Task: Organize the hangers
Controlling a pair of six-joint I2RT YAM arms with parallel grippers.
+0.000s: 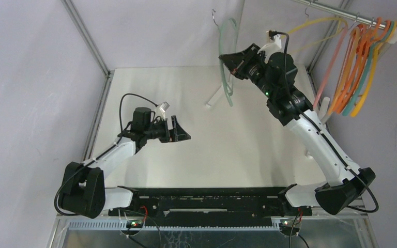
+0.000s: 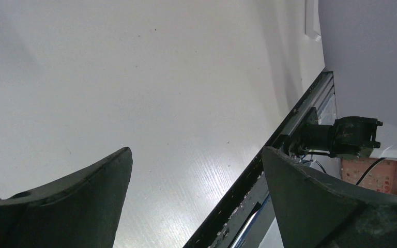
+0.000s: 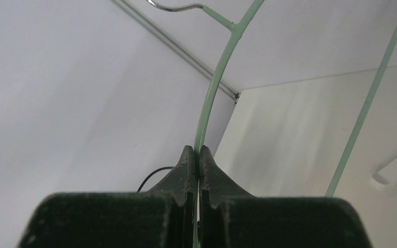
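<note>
1. The pale green thin plastic hanger [image 1: 228,85] [image 3: 212,88] is held in the air above the far edge of the white tabletop [image 1: 227,150] [image 2: 134,77], right of its middle. It stands roughly upright, with its metal hook [image 1: 214,15] [image 3: 178,7] on top.
2. The right gripper [image 1: 226,58] [image 3: 197,152] has its black jaws pinched together on one curved side of this hanger. In the wrist view the green strand runs straight up from between the fingertips.
3. The orange, yellow, teal and pink curved plastic hangers [image 1: 359,67] hang bunched on a steel rod [image 1: 331,9] beyond the tabletop's far right corner, well apart from the held one.
4. The left gripper [image 1: 182,130] [image 2: 196,155] hovers over the tabletop's left half with its jaws spread wide and nothing between them.
</note>
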